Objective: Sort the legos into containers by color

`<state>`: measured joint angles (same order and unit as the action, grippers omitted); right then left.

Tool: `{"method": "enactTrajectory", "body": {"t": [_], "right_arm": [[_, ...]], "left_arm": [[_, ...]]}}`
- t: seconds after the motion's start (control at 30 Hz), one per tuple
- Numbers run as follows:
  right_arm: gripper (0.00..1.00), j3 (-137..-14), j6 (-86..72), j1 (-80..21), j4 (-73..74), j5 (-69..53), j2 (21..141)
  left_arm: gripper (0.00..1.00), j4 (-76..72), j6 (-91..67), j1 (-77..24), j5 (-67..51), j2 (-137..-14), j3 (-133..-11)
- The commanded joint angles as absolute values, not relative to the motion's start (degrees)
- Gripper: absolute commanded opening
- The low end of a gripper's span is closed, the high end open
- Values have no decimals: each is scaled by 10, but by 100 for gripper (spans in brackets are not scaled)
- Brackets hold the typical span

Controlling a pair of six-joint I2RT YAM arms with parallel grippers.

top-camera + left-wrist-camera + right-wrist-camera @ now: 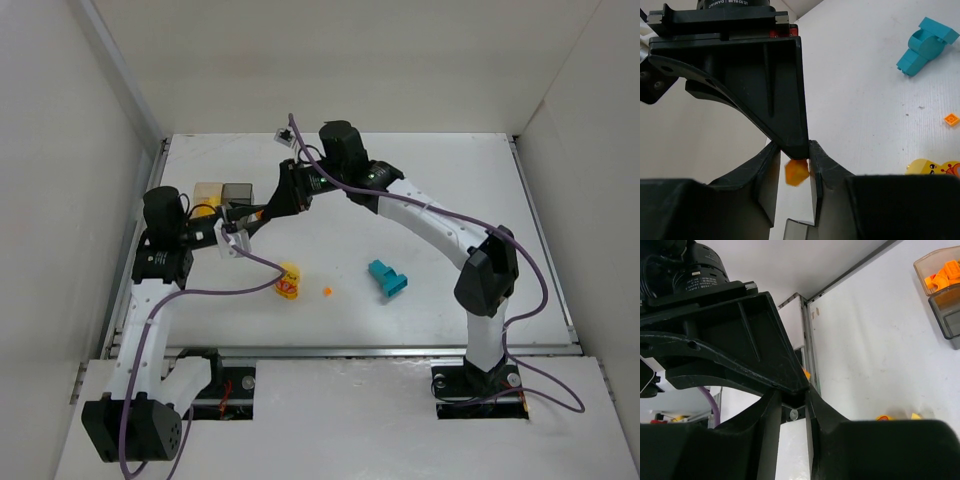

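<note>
**1. Held orange bit** (796, 173): 1 small orange lego, off the surface (450, 190). It sits between the 2 fingers (771, 175) of the left claw (794, 152) and appears to touch both, so the left claw is clenched on it. In the top view the spot lies just in front of the boxes, at the back left of the surface.

**2. Right claw** (793, 395): reaches in from the back right and meets the left claw tip to tip, crossing it. In the left wrist view its tip sits directly above the held orange bit. Dark parts fill the gap between its fingers, so I cannot tell whether it is clenched or released.

**3. Amber box** (208, 191): translucent, with several orange pieces (946, 271) inside.

**4. Grey box** (238, 191): smoky and translucent, touching the right side of the amber box. Its contents cannot be made out.

**5. Yellow piece** (289, 281): has red marks and lies on the surface nearer the front, below the 2 claws.

**6. Loose orange bit** (327, 291): 1 tiny flat bit just to the right of the yellow piece, not touching it.

**7. Teal block** (387, 278): the largest lego, lying further right and well apart from both boxes.

**8. Purple cables** (250, 262): run along both arms.
</note>
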<state>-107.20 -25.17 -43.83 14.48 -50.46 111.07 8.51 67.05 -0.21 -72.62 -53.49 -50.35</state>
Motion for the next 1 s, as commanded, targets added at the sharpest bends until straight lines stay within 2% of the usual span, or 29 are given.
{"method": "enactTrajectory", "body": {"t": [0.0,0.07,0.17,0.47,0.53,0.57,0.6,0.63,0.7,0.73,0.83,0.97], "right_arm": [[0,-1085,-249,-447,101,-511,1101],[0,-1085,-249,-447,101,-511,1101],[0,-1079,-249,-447,101,-505,1101],[0,-1069,-249,-447,96,-487,1090],[5,-1056,-249,-447,96,-475,1083],[10,-1051,-249,-447,96,-469,1083],[17,-1045,-249,-440,96,-454,1076],[28,-1027,-249,-439,96,-443,1066],[36,-1004,-249,-426,101,-407,1052],[41,-982,-249,-418,110,-394,1038],[45,-968,-213,-418,171,-323,1025],[52,-973,-164,-418,246,-268,1031]], "left_arm": [[14,69,645,-11,-761,-533,-498],[6,69,645,-11,-761,-527,-498],[0,69,645,-11,-761,-527,-493],[0,69,645,-11,-736,-517,-483],[0,87,645,-11,-707,-517,-483],[7,94,645,-11,-691,-517,-483],[24,110,634,-11,-673,-517,-483],[31,121,626,-11,-651,-512,-483],[41,157,621,-4,-582,-512,-483],[44,201,627,9,-563,-512,-483],[47,273,627,44,-521,-518,-489],[49,280,563,63,-521,-512,-483]]}}
